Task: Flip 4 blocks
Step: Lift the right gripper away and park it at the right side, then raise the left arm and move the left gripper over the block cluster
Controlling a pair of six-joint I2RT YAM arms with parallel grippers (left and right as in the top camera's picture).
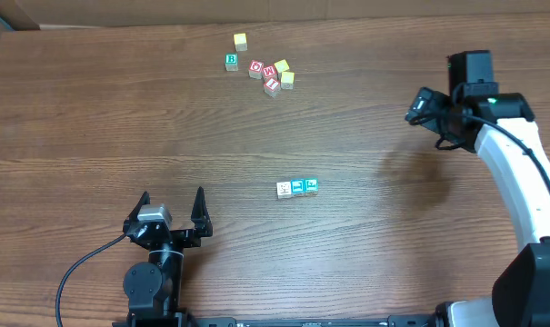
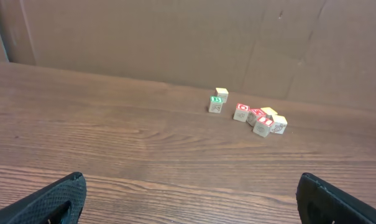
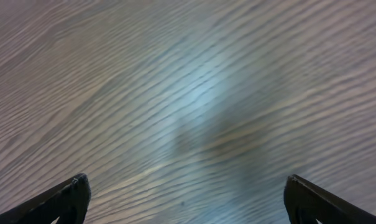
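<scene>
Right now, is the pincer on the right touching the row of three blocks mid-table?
Apart. The overhead view shows the right pincer well away from the row of three blocks, with bare table between them; its jaws stand open and empty.

Robot lab or test station, not a home. Two robot arms stand at the near edge of a wood-grain surface: left arm, and white-and-black right arm. A loose black cable runs off near left. The far side is closed by plain brown panels, probably cardboard, hard to tell. Props: small letter blocks.
</scene>
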